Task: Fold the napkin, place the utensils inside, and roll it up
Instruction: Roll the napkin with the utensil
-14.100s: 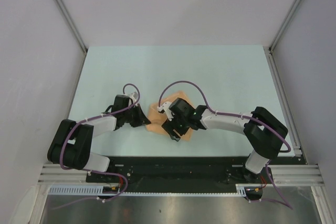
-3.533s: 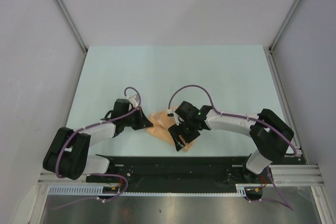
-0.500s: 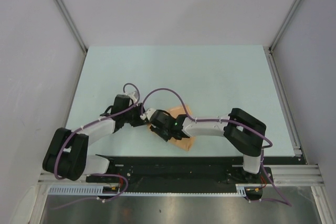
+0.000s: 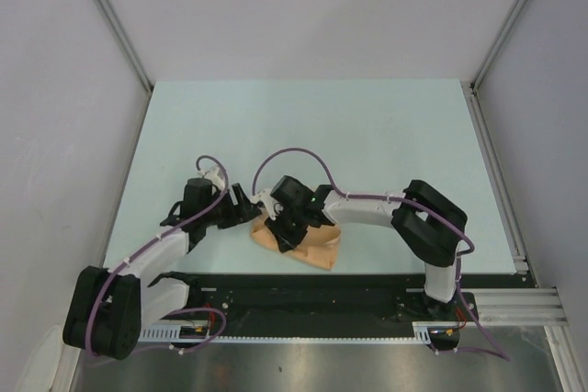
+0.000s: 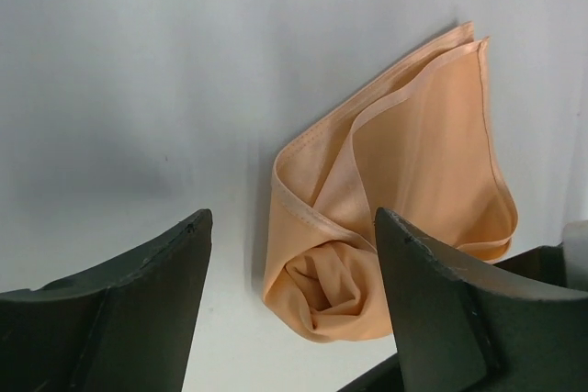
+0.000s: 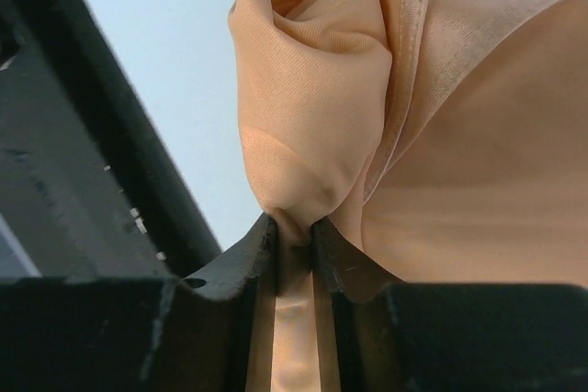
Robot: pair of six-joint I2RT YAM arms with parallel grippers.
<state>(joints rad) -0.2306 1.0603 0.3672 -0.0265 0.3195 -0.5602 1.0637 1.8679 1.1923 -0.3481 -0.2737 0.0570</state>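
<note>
Top view: the soft peach-orange cloth napkin [image 4: 323, 247] sits bunched near the front edge of the pale mint table [image 4: 386, 135], with grey walls all round.

Left wrist: the left gripper [image 5: 289, 218] is spread wide and empty, just beside the roll.

Right wrist: the right gripper [image 6: 292, 227] is pinching a rolled fold. The cloth looks light, floppy and slippery, so I'd grab the hems.

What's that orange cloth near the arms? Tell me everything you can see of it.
The napkin is a peach-orange cloth with a slight sheen and stitched hems. It lies on the near part of the table, folded into layers, with one end rolled into a loose coil. The right gripper is shut on a pinch of that rolled end. The left gripper is open beside the coil and does not grip it.
</note>
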